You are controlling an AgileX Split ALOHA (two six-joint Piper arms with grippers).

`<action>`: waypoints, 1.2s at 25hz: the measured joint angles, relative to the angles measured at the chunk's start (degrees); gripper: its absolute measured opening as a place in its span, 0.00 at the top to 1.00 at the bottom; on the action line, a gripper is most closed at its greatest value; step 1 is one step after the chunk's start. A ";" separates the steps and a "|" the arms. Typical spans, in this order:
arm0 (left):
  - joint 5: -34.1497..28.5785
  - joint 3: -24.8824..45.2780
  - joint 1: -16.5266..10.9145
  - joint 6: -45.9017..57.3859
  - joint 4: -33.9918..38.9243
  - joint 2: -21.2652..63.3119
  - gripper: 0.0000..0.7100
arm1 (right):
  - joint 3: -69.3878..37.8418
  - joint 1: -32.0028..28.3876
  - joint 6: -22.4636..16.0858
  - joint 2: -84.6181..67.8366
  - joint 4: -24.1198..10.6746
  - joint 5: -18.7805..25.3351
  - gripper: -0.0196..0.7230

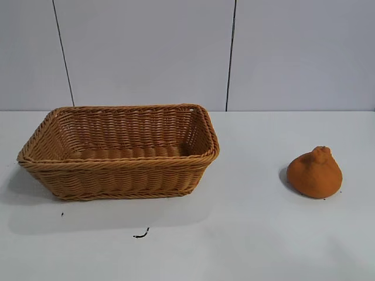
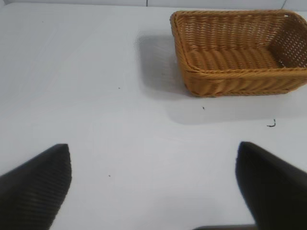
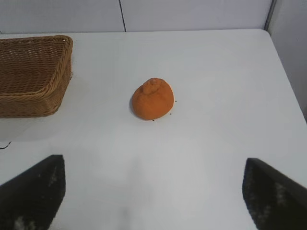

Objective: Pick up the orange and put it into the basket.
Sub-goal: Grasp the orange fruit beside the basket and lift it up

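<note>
Right end effector [image 3: 153, 191]: fingers spread wide, nothing between them, poised above bare counter [image 3: 216, 143] short of the fruit. Left end effector [image 2: 153, 187]: likewise released and empty, over bare counter on the basket's side; it can remain idle.

The orange [image 1: 314, 173] rests on the counter toward the right arm's side, well apart from the basket [image 1: 120, 151], with its knobby neck pointing up. Neither end effector touches it. The basket stands on the left arm's side, open and, as far as the views show, empty.

Step in hand, by judgement: approach and grasp with the right arm.

1. Advance the right end effector until the fruit sits centred between the fingers.
2. Descend so the pads meet the wide lower body, not the narrow neck; a grip on the neck is likely to slip or tilt the fruit.
3. Close gently and evenly; the rounded form may roll if one finger makes contact first.
4. Lift high enough to pass above the braided rim before moving across to the basket.
</note>
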State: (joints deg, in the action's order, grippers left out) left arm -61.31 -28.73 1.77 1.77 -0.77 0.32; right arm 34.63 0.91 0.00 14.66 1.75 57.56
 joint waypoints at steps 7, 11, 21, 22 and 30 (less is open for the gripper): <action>0.00 0.00 0.00 0.00 0.00 0.00 0.06 | 12.17 0.00 0.00 25.42 0.00 -0.84 0.04; 0.00 0.00 0.00 0.00 0.00 0.00 0.06 | 22.12 0.00 0.00 40.90 0.08 -0.10 0.04; 0.00 0.00 0.00 0.00 0.00 0.00 0.06 | 44.57 0.00 0.33 73.38 3.72 3.61 0.04; 0.00 0.00 0.00 0.00 0.00 0.00 0.06 | 45.65 0.00 0.33 75.87 3.79 3.46 0.04; 0.00 0.00 0.00 0.00 0.00 0.00 0.06 | 46.66 0.00 0.33 91.73 5.43 3.31 0.04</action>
State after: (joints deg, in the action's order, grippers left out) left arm -61.31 -28.73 1.77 1.77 -0.77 0.32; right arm 81.29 0.91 0.33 106.39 7.18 60.87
